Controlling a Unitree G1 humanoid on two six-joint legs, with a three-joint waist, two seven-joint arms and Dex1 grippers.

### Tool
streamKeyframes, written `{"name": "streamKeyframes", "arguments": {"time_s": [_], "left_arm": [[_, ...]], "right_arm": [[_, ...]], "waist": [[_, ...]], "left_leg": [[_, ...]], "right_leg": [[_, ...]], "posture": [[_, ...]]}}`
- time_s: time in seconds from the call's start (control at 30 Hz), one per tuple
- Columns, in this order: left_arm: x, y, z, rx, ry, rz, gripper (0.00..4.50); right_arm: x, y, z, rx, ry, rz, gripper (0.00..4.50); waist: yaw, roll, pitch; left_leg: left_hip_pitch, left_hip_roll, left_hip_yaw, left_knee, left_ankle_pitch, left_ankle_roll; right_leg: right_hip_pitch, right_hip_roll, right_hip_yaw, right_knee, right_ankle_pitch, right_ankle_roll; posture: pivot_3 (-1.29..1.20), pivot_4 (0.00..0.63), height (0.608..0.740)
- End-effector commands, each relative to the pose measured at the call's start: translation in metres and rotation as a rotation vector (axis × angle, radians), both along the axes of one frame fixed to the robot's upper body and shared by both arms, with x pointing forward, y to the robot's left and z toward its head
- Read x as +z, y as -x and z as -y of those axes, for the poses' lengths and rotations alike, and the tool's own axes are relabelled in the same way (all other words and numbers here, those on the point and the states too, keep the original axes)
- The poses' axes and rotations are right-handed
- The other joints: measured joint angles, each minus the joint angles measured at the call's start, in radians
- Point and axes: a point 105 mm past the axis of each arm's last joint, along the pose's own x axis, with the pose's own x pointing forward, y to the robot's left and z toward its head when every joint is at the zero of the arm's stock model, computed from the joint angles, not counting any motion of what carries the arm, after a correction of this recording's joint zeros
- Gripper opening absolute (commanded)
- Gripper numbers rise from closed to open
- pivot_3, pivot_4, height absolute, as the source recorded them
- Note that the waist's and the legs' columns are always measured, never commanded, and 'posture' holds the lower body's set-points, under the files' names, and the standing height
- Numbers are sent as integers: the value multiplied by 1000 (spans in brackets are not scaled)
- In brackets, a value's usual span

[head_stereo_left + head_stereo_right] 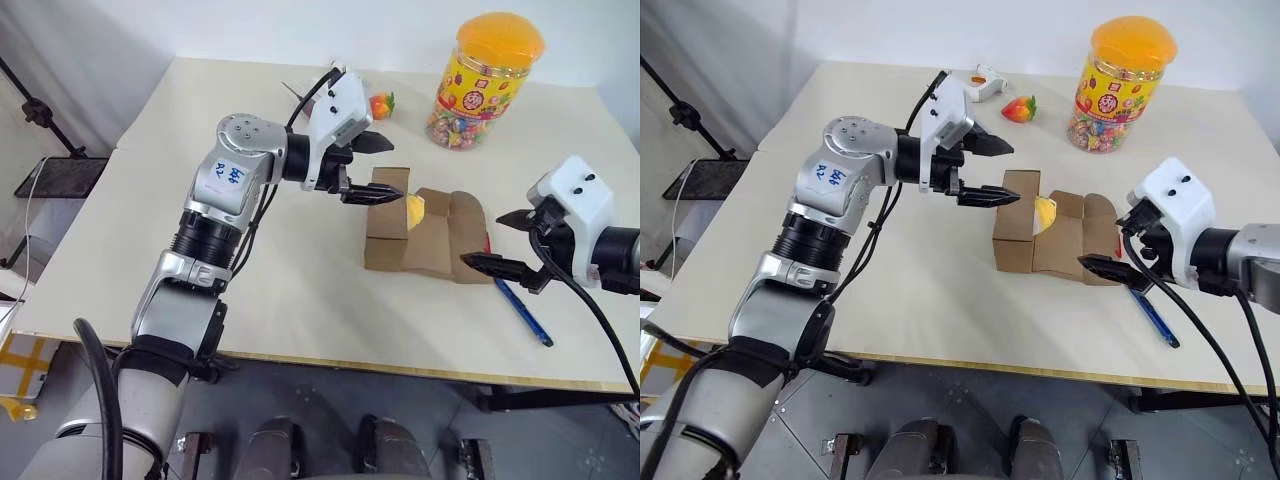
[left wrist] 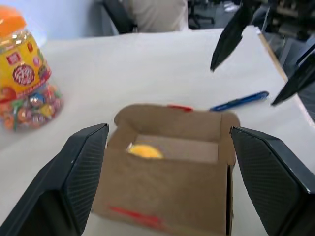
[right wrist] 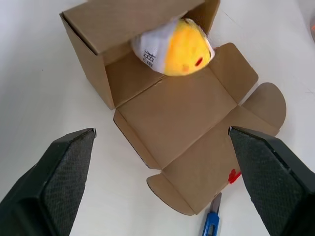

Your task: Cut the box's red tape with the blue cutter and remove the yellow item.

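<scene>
Seen from the left eye, the box [image 1: 415, 232] lies on its side near the middle of the pale table [image 1: 300, 290] with its flaps thrown open, so the cutting step reads as finished; the yellow item [image 1: 414, 208] sits in the box's mouth, not yet taken out, and that removal looks like all that is left. The left gripper [image 1: 368, 168] hangs just above the closed end of the box, fingers spread with nothing between them, while the right gripper [image 1: 508, 244] waits at the flap side, likewise spread and empty. The blue cutter [image 1: 523, 314] lies on the table beside the flaps, in neither gripper; a candy jar [image 1: 485, 80] and a strawberry toy [image 1: 381, 104] stand well apart at the far edge. The right eye gives the same arrangement. From the left wrist, the carton's brown walls frame a hollow where the yellow item shows as a rounded yellow patch low inside, a streak of red tape [image 2: 133, 216] on the near face and another scrap on the far rim. From the right wrist, the item is plainly an egg-shaped ball, yellow on one half and white with dark print on the other, resting half out of the opening on the unfolded flap, with a shred of red tape at the flap's edge next to the cutter's tip.
</scene>
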Motion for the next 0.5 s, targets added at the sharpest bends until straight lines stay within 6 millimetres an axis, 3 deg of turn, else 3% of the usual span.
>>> {"name": "streamKeyframes", "arguments": {"time_s": [0.03, 0.17, 0.33, 0.47, 0.5], "left_arm": [[-9, -6, 27, -12, -40, 57, 4191], [-36, -25, 46, 85, -121, 79, 4191], [-41, -34, 65, 184, -119, 112, 4191], [-52, -40, 67, 246, -182, 146, 4191], [-63, -42, 62, 252, -258, 166, 4191]], "right_arm": [[6, 3, 0, -12, 0, 46, 4500], [5, 5, 0, -30, -8, 52, 4500], [2, 9, 0, -53, -18, 51, 4500], [0, 11, 0, -65, -21, 50, 4500], [0, 11, 1, -72, -21, 50, 4500]], "waist": [[6, 0, 0], [2, -1, 0], [-2, -1, 1], [-1, -1, 1], [-2, -1, 1]], "left_leg": [[0, 0, 0, 0, 0, 0], [-1, -3, 1, 0, 0, 1], [-1, -2, 1, -2, 0, 1], [-1, -2, 1, -1, 0, 1], [-1, -2, 1, -1, 0, 1]], "right_leg": [[0, 0, 0, 0, 0, 0], [0, 0, 0, -2, 1, 1], [-2, 0, 0, -1, 1, 1], [-2, 0, 1, -1, 1, 1], [-2, -1, 1, -1, 1, 1]], "posture": [[0, 150, 740], [0, 150, 740], [0, 150, 740], [0, 150, 740], [0, 150, 740]]}}
